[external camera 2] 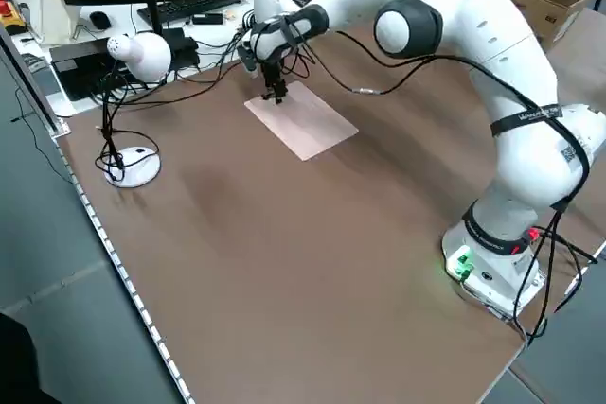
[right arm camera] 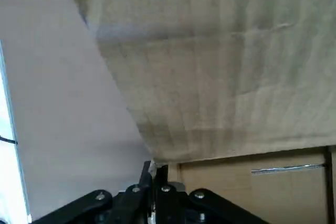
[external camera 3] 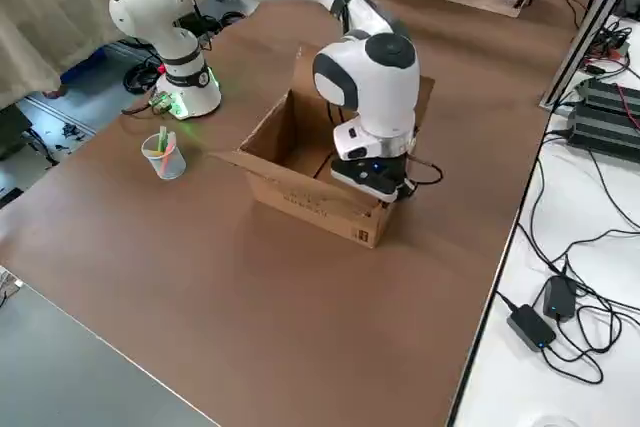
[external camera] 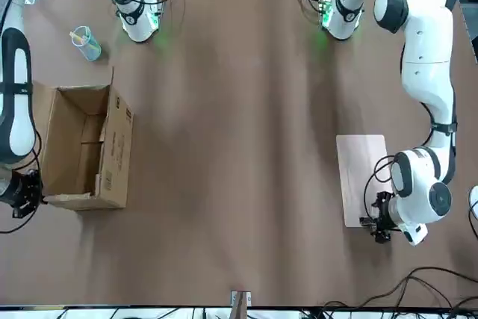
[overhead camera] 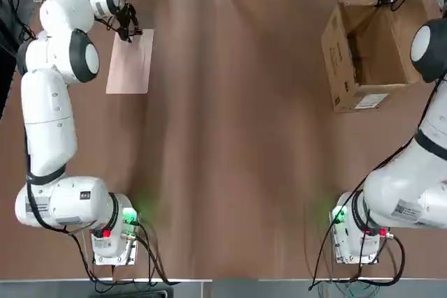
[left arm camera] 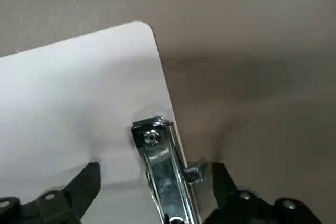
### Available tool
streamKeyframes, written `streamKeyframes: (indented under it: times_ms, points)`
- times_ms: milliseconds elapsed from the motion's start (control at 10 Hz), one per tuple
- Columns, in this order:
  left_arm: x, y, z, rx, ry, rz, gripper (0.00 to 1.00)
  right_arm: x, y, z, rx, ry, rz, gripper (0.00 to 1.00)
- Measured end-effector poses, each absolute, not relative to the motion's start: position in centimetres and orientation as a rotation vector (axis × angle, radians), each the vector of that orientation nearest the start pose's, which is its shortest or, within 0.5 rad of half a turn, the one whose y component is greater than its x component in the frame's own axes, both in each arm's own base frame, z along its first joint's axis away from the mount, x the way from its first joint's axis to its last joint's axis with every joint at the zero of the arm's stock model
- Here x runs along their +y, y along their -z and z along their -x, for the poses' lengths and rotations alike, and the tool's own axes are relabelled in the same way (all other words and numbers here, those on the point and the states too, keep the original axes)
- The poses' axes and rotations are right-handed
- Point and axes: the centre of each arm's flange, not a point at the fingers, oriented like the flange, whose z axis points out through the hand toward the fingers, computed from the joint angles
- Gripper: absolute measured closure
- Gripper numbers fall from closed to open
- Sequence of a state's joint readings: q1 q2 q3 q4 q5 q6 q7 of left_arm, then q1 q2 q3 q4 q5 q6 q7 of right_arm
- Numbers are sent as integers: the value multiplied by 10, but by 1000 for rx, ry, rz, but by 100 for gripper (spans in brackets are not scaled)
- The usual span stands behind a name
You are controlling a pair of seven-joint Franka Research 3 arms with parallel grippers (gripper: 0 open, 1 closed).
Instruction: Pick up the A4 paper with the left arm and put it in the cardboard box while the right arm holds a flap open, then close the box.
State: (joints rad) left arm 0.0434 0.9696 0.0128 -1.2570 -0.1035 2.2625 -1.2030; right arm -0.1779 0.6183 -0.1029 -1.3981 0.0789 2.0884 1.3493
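In the top view, the A4 paper (overhead camera: pixel 131 62) was seen lying flat on the table (overhead camera: pixel 237 137) at the far left, with the left gripper (overhead camera: pixel 128 31) poised over its far short edge. The cardboard box (overhead camera: pixel 368 50) stood open at the far right, well apart from the sheet, and the right arm (overhead camera: pixel 419 165) reached over its outer side; that arm's claw could not be made out there.

In the front view, the left gripper (external camera: pixel 379 223) was placed at the near short end of the paper (external camera: pixel 361 177), while the right gripper (external camera: pixel 21 193) was found low at the box's (external camera: pixel 86 147) outer corner. A plastic cup (external camera: pixel 86 42) stood on the table beyond the box.

In the left side view, the left gripper (external camera 2: pixel 275 92) was pointed down at the paper's (external camera 2: pixel 303 120) far edge.

In the right side view, the right arm's wrist (external camera 3: pixel 372 162) was set against the box's (external camera 3: pixel 300 182) wall.

In the left wrist view, the fingers (left arm camera: pixel 79 190) were spread wide, one on each side of the metal clip (left arm camera: pixel 164 169), without touching it.

In the right wrist view, the fingers (right arm camera: pixel 137 195) were pressed together on the edge of a cardboard flap (right arm camera: pixel 210 66).
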Motion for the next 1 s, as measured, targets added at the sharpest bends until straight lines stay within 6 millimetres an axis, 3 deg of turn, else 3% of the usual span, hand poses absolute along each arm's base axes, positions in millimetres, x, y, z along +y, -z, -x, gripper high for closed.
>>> streamKeyframes:
  times_ms: [100,400,800,1000]
  points:
    - [36,-172,-753,-1970,-11,2548,11,-175,-353,-705,2260,63,2122,96]
    - [32,-179,-758,-1970,10,2563,56,-122,-353,-711,2174,-24,2199,96]
    - [32,-181,-759,-1977,17,2563,73,-44,-374,-723,2125,-65,2148,96]
    - [31,-181,-760,-1977,19,2565,97,10,-392,-724,2152,-66,2095,96]
